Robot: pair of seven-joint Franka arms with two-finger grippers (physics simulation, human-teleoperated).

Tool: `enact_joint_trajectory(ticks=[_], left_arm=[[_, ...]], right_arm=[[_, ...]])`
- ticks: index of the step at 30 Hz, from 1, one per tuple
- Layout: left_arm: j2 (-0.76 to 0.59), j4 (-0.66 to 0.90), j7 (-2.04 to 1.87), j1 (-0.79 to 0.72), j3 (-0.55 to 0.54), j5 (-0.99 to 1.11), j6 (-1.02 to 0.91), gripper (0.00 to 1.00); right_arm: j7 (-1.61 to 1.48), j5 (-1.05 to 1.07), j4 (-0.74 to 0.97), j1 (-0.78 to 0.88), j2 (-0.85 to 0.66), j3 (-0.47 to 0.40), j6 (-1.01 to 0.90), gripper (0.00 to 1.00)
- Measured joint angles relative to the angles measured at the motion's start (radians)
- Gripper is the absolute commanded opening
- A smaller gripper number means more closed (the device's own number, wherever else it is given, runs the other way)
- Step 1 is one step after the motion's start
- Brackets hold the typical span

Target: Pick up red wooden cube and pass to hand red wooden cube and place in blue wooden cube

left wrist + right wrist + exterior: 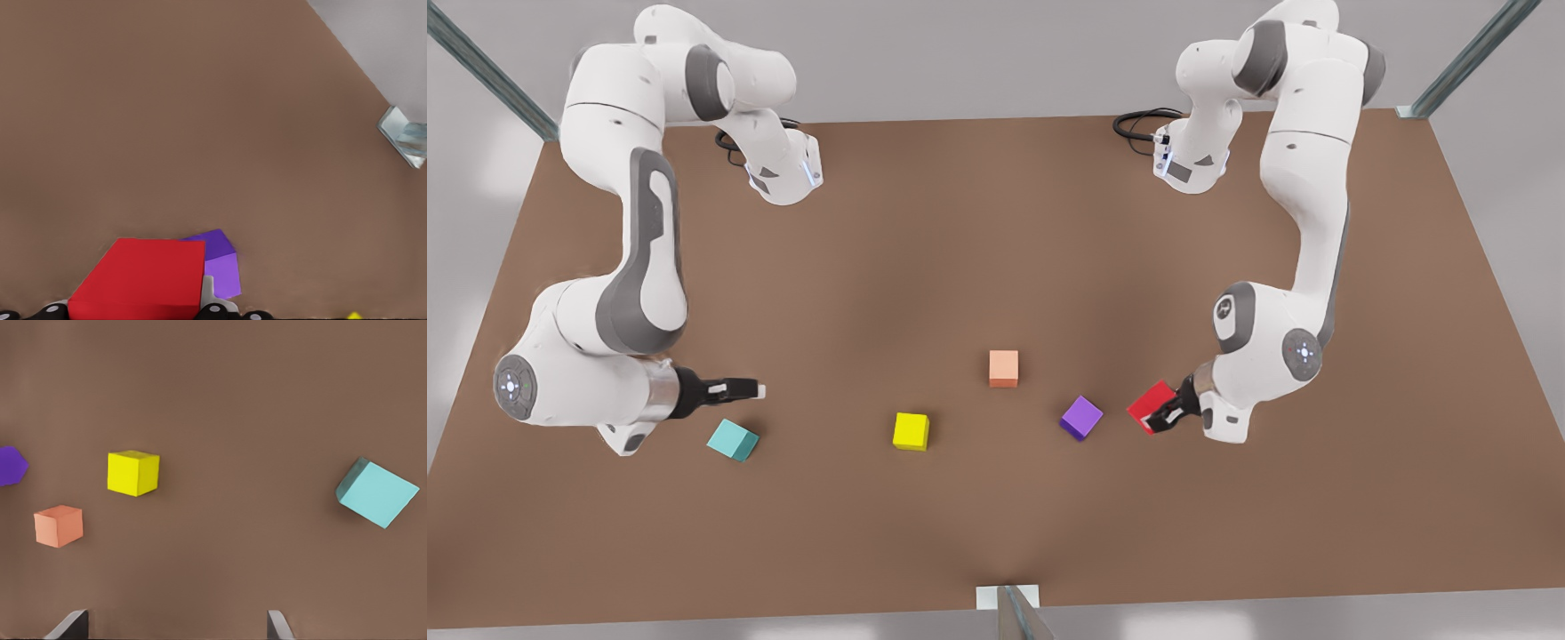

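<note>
Gripping the red wooden cube (1151, 405), the left tool (1167, 412) hovers; right tool (758, 389) open.

Sim lab bench: bare brown table (996, 222), grey walls, metal frame.

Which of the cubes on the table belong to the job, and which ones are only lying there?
Belong to the job:
- red cube, gripped by the left gripper at the front view's right
- teal cube, the target, near the open right gripper

Only lying there:
- yellow cube
- purple cube
- peach cube
</note>
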Motion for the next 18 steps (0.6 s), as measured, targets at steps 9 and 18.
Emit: enact_joint_trajectory(ticks=[9, 18], left_arm=[[0.179, 0.238, 0.222, -0.002, -0.160, -0.397, -0.220, 0.53], [0.359, 0.404, 0.605, -0.008, -0.312, -0.566, -0.173, 0.55]], right_arm=[[-0.611, 0.632, 0.023, -0.021, 0.174, 0.009, 0.115, 1.00], [-1.185, 0.879, -0.022, -0.017, 0.210, 0.060, 0.221, 1.00]])
